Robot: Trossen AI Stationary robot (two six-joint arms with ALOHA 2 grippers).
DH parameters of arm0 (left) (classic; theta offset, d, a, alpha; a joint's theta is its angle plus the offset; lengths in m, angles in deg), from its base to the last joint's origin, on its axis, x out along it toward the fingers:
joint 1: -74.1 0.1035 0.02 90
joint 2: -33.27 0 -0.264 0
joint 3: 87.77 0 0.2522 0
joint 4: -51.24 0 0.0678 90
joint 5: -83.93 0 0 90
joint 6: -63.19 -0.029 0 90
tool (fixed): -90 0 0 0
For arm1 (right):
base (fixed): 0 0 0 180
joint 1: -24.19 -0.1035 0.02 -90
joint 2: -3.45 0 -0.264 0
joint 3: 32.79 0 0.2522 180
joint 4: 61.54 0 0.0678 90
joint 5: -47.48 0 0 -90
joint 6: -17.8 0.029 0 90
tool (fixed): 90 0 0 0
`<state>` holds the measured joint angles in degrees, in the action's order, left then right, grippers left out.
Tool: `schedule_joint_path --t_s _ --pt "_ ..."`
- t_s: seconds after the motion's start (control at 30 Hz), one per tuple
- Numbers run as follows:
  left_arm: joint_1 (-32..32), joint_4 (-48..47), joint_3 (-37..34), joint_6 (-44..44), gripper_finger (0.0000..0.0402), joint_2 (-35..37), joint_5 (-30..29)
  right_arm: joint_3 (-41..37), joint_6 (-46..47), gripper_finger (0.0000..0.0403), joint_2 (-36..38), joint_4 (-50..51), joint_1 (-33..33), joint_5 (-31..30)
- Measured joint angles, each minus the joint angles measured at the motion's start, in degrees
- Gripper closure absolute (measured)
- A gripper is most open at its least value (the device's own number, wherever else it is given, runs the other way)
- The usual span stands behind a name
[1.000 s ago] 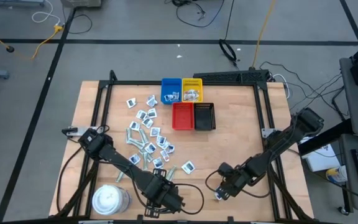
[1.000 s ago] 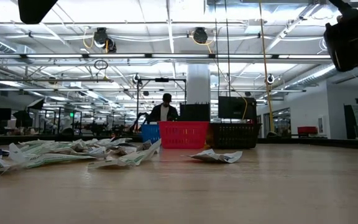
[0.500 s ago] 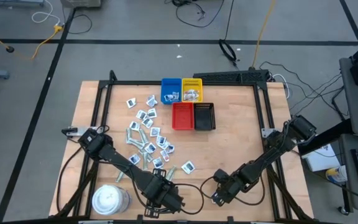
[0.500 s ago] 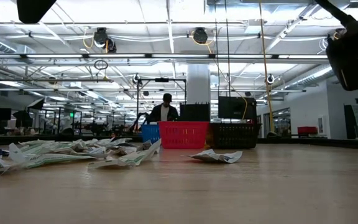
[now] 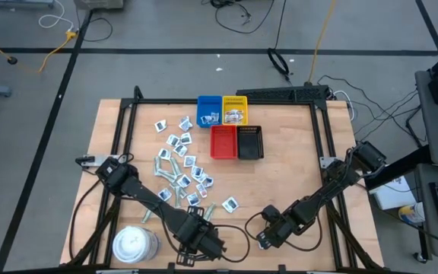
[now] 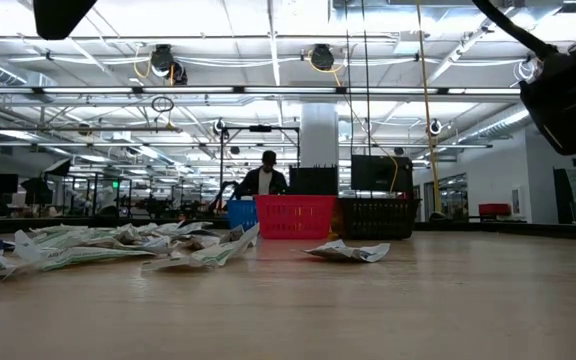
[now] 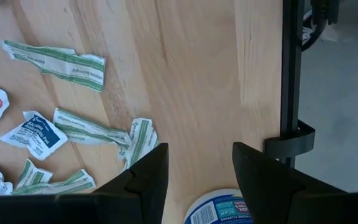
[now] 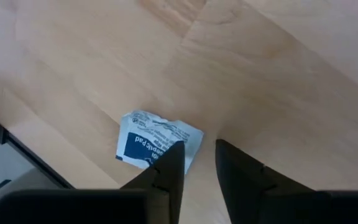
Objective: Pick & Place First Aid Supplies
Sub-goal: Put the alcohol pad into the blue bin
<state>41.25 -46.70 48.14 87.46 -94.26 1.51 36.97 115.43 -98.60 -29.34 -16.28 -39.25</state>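
Several small wrapped packets (image 5: 182, 164) lie scattered flat on the table's left half; in the low view they form a heap (image 6: 118, 245). One packet (image 5: 230, 204) lies apart from them. My right gripper (image 5: 267, 239) is near the table's near edge, open by a narrow gap (image 8: 199, 163). It is over a white packet with a blue mark (image 8: 154, 140), which lies flat on the wood. My left gripper (image 5: 205, 242) is open (image 7: 194, 171) by the near edge, beside the white tub (image 5: 134, 243). White squares and green strips (image 7: 36, 134) lie ahead of it. My right gripper: one fingertip (image 8: 171, 163) overlaps the corner (image 8: 188, 140) of the blue-marked packet, coming from above. I cannot tell whether it touches. The packet lies flat on the table.
Blue (image 5: 209, 110) and yellow (image 5: 235, 110) trays at the far edge hold a few packets. Red (image 5: 223, 142) and black (image 5: 249, 142) trays stand in front of them. The black frame rail (image 7: 289, 74) runs along the table edge. Bare wood lies on the table's right half.
My right gripper has moved a little toward the table's left and near edge, and the arm has sunk slightly. The left arm and the packets have stayed put.
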Motion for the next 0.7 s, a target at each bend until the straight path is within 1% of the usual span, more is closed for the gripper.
schedule_joint_path --t_s 0.1,0.23,0.27,0.5,0.6,0.7 --pt "0.3 0.0 0.0 0.0 0.022 0.0 -0.1 0.0 0.7 0.0346 0.0 0.4 0.4 0.1" --pt "0.5 0.0 0.0 0.0 0.022 0.0 -0.1 -0.1 0.3 0.0392 0.0 1.0 0.6 0.0" --pt "0.5 0.0 0.0 0.0 0.022 0.0 -0.1 -0.1 0.3 0.0397 0.0 1.2 0.6 -0.2" --pt "0.4 0.0 0.0 0.0 0.022 0.0 0.0 -0.1 0.2 0.0402 0.1 3.6 0.6 -1.5" --pt "0.3 0.0 0.0 0.0 0.022 0.0 0.0 -0.1 -1.0 0.0402 1.5 7.1 0.4 -1.6" --pt "0.2 0.1 0.0 -0.2 0.022 0.0 0.0 -0.1 -1.8 0.0402 3.2 13.2 0.3 -1.7"
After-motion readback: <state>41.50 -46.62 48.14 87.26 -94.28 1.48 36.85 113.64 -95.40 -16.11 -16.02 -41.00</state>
